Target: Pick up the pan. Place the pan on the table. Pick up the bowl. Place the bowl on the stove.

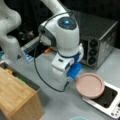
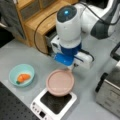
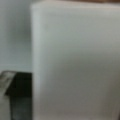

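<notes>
The pinkish-brown pan (image 1: 90,85) (image 2: 60,82) hangs level, half over the white stove (image 1: 110,106) (image 2: 53,103) and half past its edge toward the grey table (image 1: 57,105) (image 2: 32,55). My gripper (image 1: 71,78) (image 2: 72,67) is at the pan's rim, shut on its short handle. A blurred pale grey surface fills most of the wrist view. In a front view the teal bowl (image 2: 21,75) sits on the table to the left with an orange item inside. Only the bowl's rim (image 1: 78,118) shows at the bottom edge of a front view.
A silver toaster oven (image 1: 100,42) (image 2: 110,92) stands close beside the stove. A light wooden box (image 1: 17,97) (image 2: 37,17) is on the arm's other side. The arm's black cable (image 1: 42,75) loops down near the table.
</notes>
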Motion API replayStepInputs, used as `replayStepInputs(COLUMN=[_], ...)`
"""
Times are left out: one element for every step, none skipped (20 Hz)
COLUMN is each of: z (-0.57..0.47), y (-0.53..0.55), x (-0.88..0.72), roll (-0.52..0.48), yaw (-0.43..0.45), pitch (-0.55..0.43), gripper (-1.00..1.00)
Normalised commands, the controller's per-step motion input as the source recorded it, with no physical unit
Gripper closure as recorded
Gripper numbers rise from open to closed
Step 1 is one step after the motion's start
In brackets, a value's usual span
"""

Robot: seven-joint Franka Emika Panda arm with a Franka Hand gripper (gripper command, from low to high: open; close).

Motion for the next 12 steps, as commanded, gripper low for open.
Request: replayStepInputs(z=[-0.04,-0.04,-0.04,-0.04,-0.04,-0.05,-0.06,-0.07,-0.08,-0.08,-0.10,-0.13], y=[-0.26,-0.23,-0.22,-0.18,-0.15,-0.13,-0.12,-0.12,-0.12,-0.10,-0.08,-0.05], x=[-0.87,-0.92,-1.00,-0.98,-0.98,-0.98,-0.98,-0.98,-0.96,-0.95,-0.90,-0.82], roll=[-0.043,-0.075,-0.086,-0.090,-0.093,-0.099,-0.104,-0.105,-0.104,-0.098,-0.095,-0.100], yaw=[0.090,0.074,0.071,0.076,0.084,0.090,0.097,0.098,0.091,0.075,0.045,0.031], pitch=[-0.130,-0.135,-0.144,-0.156,-0.172,-0.188,-0.197,-0.195,-0.194,-0.196,-0.211,-0.224], gripper=[1.00,1.00,1.00,1.00,1.00,1.00,1.00,1.00,1.00,1.00,1.00,1.00])
